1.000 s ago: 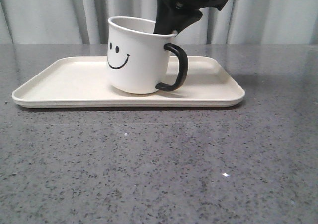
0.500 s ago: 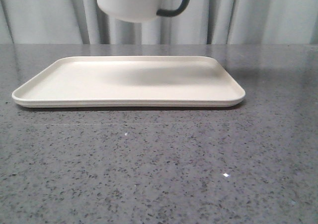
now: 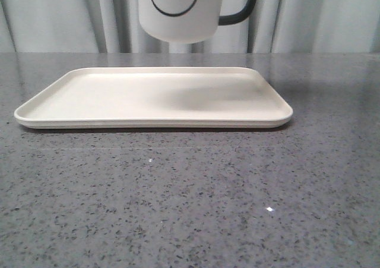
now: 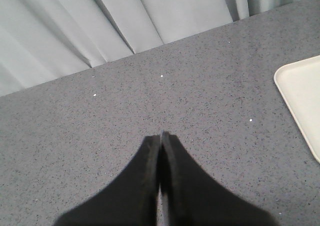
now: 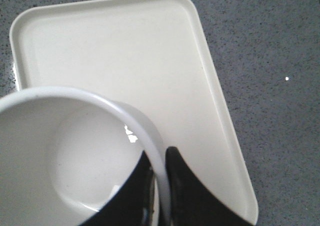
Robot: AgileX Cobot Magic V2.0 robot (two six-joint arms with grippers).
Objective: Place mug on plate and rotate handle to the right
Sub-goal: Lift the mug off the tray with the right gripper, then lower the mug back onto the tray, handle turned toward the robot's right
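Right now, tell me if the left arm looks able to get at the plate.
Probably yes. The left gripper is shut and holds nothing, and only bare table lies between it and the plate. The mug hangs above the plate, pinched at its rim.

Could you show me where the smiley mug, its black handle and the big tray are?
mug (image 3: 181, 24): front view, on its white side wall below the smile.
handle (image 3: 244, 13): front view, on the lower curve of the black loop.
tray (image 3: 119, 95): front view, on its bare flat floor, left of the shadow.

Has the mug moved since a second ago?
Yes. The mug then hung higher above the plate; now it hangs above it, clear of the surface, slightly further right, handle pointing right.
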